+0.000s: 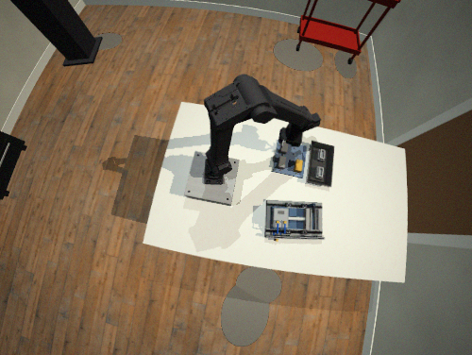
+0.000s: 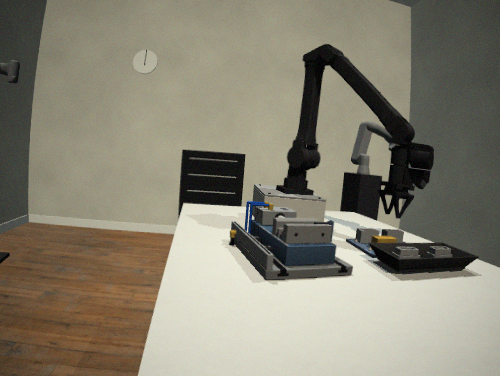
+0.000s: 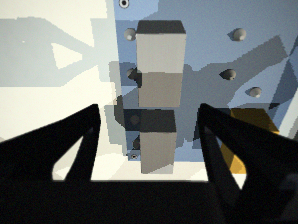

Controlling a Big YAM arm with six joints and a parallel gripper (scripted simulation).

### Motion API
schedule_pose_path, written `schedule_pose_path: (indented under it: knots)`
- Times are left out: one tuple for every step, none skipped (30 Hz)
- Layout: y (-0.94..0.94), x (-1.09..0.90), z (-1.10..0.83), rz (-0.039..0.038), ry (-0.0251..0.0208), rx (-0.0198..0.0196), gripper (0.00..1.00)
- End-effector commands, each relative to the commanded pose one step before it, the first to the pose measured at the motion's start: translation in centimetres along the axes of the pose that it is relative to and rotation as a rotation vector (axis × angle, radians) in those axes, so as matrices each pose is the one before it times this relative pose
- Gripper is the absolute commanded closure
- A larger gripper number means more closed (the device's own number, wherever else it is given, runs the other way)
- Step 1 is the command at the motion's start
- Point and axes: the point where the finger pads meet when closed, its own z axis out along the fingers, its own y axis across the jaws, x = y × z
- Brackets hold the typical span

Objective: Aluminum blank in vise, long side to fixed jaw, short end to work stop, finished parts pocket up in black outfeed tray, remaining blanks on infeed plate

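My gripper (image 2: 396, 209) (image 3: 149, 112) is open and empty. It hangs above the near end of the blue infeed plate (image 1: 289, 172) (image 3: 210, 30). Two gray aluminum blanks lie on the plate: one (image 3: 157, 150) (image 1: 281, 161) right below the fingers, the other (image 3: 161, 60) (image 1: 286, 147) just beyond it. A yellow brass blank (image 3: 252, 122) (image 1: 298, 165) (image 2: 383, 239) lies beside them. The black outfeed tray (image 1: 328, 165) (image 2: 425, 263) holds two finished parts (image 1: 322, 155) (image 1: 319, 172), pockets up. The vise (image 1: 294, 219) (image 2: 290, 240) stands open, with no block visible between its jaws.
Short pins (image 3: 239, 34) (image 3: 228, 74) stick up from the infeed plate around the blanks. The arm's base plate (image 1: 212, 181) sits at the table's left. Blue hoses (image 2: 250, 210) rise at the vise's far end.
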Motion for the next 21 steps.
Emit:
schedule_pose_path:
  knots:
    - [-0.734,-0.02,1.451,-0.00293,-0.01052,0.01055,0.36]
    - [0.005,0.005,0.333,-0.00001,0.00005,-0.00009,0.36]
    - [0.0,0.0,0.0,0.0,0.0,0.0,0.36]
    - [0.0,0.0,0.0,0.0,0.0,0.0,0.36]
    - [-0.233,-0.204,0.162,-0.00076,-0.00348,0.00476,0.36]
    - [-0.147,-0.143,0.197,-0.00078,-0.0023,0.0031,0.36]
    - [-0.039,-0.061,0.245,-0.00068,-0.00082,0.00105,0.36]
    - [0.047,0.008,0.278,-0.00054,0.0004,-0.00064,0.36]
    - [0.083,0.04,0.281,-0.00042,0.00093,-0.00136,0.36]
    - [0.069,0.036,0.254,-0.0003,0.00079,-0.00116,0.36]
    - [0.059,0.033,0.229,-0.00021,0.00068,-0.00098,0.36]
    - [0.048,0.029,0.204,-0.00014,0.00059,-0.00083,0.36]
    - [0.041,0.026,0.181,-0.00009,0.00051,-0.00071,0.36]
    - [0.034,0.024,0.159,-0.00004,0.00044,-0.0006,0.36]
    - [0.028,0.021,0.136,-0.00001,0.00038,-0.00051,0.36]
    - [0.023,0.018,0.116,0.00002,0.00032,-0.00043,0.36]
    - [0.02,0.016,0.097,0.00003,0.00028,-0.00037,0.36]
    - [-0.017,-0.009,0.061,0.00005,-0.0002,0.00029,0.36]
    - [-0.106,-0.071,-0.047,0.00009,-0.00196,0.00277,0.36]
    - [0.0,0.0,0.0,0.0,0.0,0.0,0.36]
    - [0.0,0.0,0.0,0.0,0.0,0.0,0.36]
